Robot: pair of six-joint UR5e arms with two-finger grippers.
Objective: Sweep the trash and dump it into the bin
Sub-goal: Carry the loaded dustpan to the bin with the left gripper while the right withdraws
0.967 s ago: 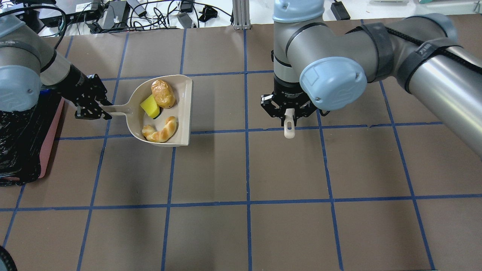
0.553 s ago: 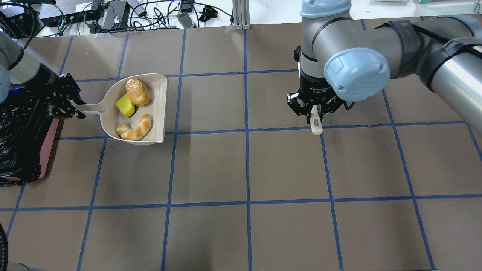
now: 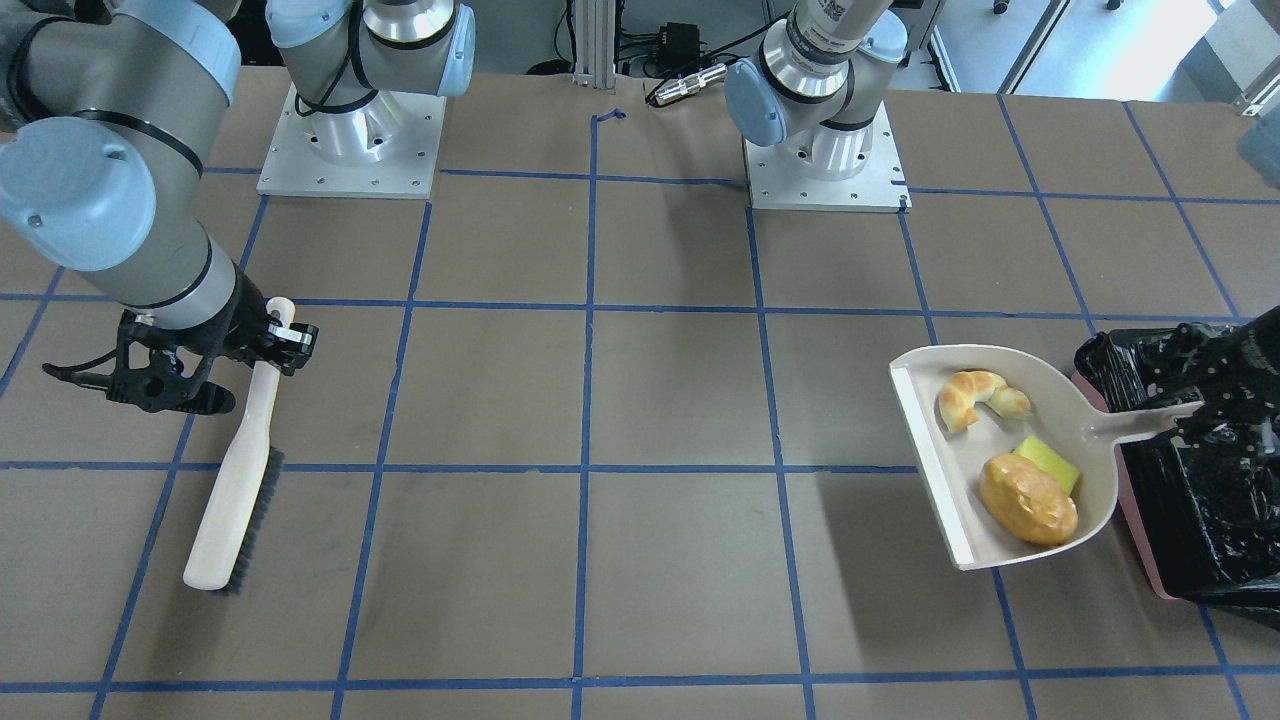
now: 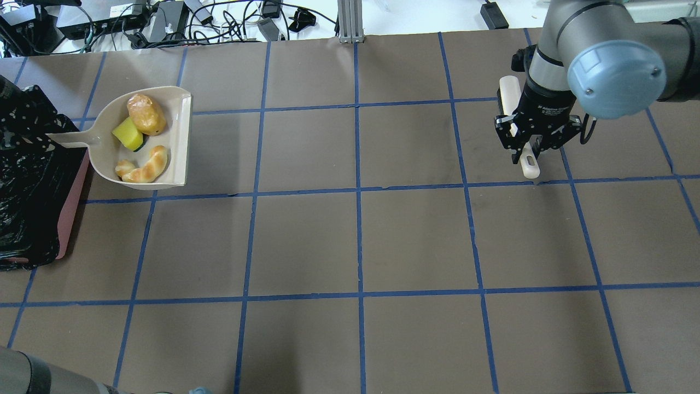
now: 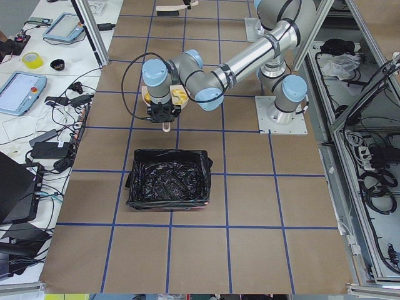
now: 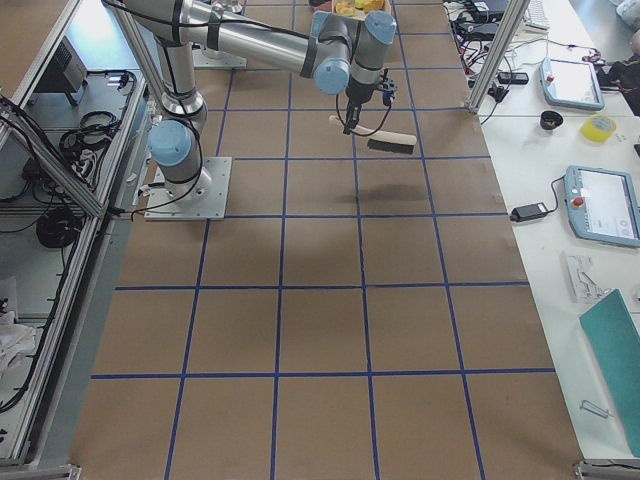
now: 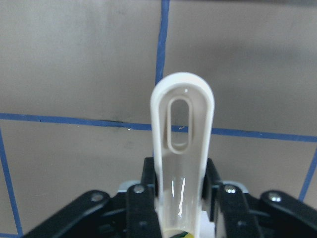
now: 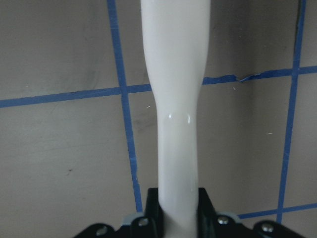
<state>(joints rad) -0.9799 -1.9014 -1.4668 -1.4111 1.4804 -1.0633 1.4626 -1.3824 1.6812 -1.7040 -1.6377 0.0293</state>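
The left wrist camera sits closest. It shows the left tool (image 7: 182, 171) pinched narrow on the slotted handle of the beige dustpan (image 7: 203, 139), but only a yellow sliver of the load. The right wrist camera likewise shows only the right tool (image 8: 178, 203) clamped on the white handle of the brush (image 8: 176, 99).

From overhead the dustpan holds all the trash. The amber lump (image 4: 146, 114) and the yellow wedge (image 4: 127, 134) touch each other, and the croissant piece (image 4: 143, 169) lies apart on the robot's side. That view hides the brush's bristles. The front view shows them, dark, with the brush hanging tilted and its head toward the operators.

The dustpan is just beside the bin (image 4: 68, 219), and its handle reaches over the black bag. The left side view looks down into the bin's crinkled lining.
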